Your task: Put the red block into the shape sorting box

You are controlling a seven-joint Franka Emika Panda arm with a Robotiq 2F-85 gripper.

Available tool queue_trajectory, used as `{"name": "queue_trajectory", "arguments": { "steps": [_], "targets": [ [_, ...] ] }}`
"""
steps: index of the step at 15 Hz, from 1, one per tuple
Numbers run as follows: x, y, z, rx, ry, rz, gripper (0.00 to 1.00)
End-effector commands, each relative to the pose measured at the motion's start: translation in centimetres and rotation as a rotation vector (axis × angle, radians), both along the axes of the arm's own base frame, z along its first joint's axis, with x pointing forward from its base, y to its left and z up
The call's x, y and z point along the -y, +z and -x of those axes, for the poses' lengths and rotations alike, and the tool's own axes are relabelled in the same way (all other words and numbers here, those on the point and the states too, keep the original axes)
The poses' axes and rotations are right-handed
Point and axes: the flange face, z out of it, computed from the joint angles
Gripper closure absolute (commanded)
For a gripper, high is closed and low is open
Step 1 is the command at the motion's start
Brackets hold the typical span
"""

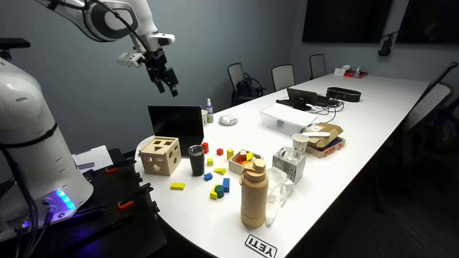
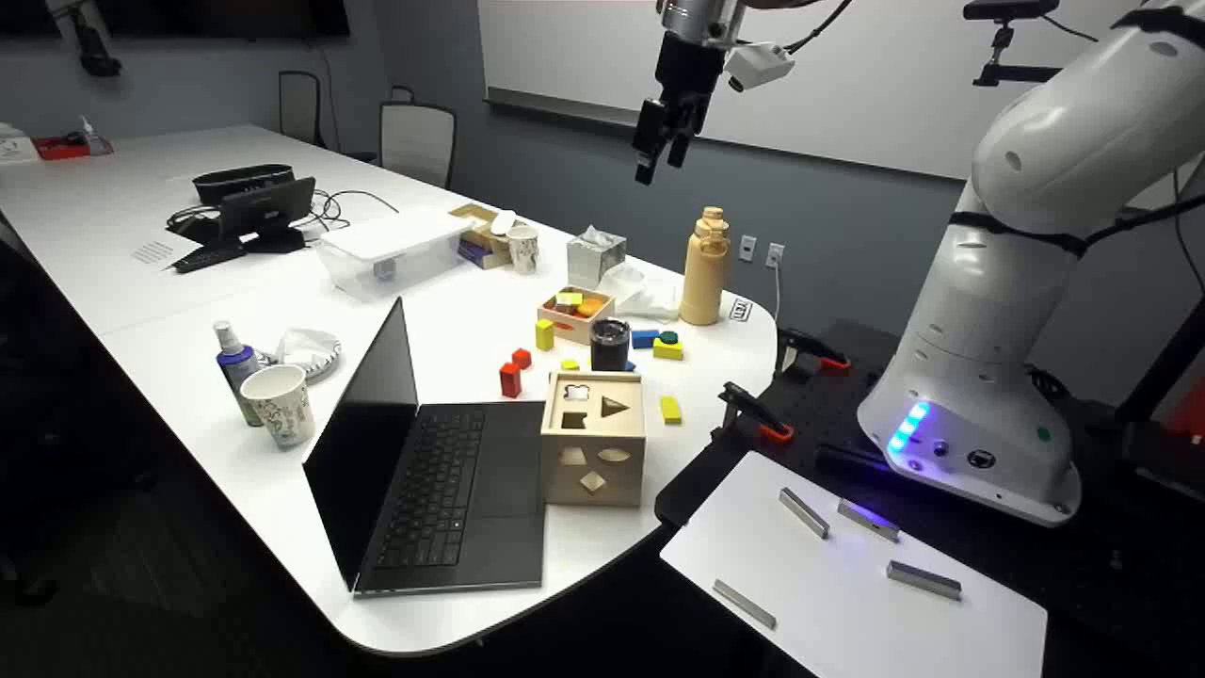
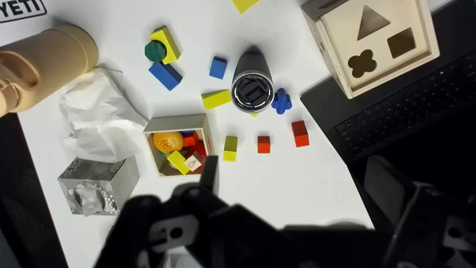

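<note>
Apparently the task is standing at the pick: the Robotiq gripper (image 1: 168, 90) is hanging well above the table (image 1: 362, 122), its fingers (image 3: 209, 173) spreading wide with nothing between them. Two loose pieces are matching the wording, a small red cube (image 3: 264, 144) and, nearer the laptop (image 1: 175, 123), an upright red cuboid (image 3: 300, 134); which one is being meant, I cannot tell. The shape sorting box (image 3: 376, 44) is sitting just beside the laptop. The next move is probably calling for a descent over the chosen piece, the fingers squaring to its flat sides and closing, before lining it up with the square cut-out (image 3: 401, 42), seemingly the likeliest fit. Around these, a black tumbler (image 1: 197, 161) is standing near the shape sorting box, a blue flower-shaped block (image 3: 281, 101) is lying near the red cuboid, and a yellow block (image 3: 230, 149) is standing near the red cube, while more red pieces (image 3: 190, 140) are lying inside a small wooden crate (image 3: 176, 122). The black tumbler and the laptop's raised screen are likely crowding a low carry; a tan bottle (image 1: 254, 197) and a tissue box (image 1: 288, 167) are standing farther off, hardly hindering.
</note>
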Motion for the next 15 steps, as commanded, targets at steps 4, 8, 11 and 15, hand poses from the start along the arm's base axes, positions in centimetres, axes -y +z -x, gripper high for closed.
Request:
{"name": "queue_trajectory", "arguments": {
  "steps": [4,8,11,15],
  "targets": [
    [0.0,0.1,0.0,-0.001,0.0,0.0,0.0],
    [0.2,-1.6,-5.1,-0.036,0.068,0.012,0.0],
    [-0.5,-3.4,-8.8,-0.068,0.176,0.016,0.0],
    [-1.9,-8.1,-14.3,-0.14,0.288,0.013,0.0]
  ]
}}
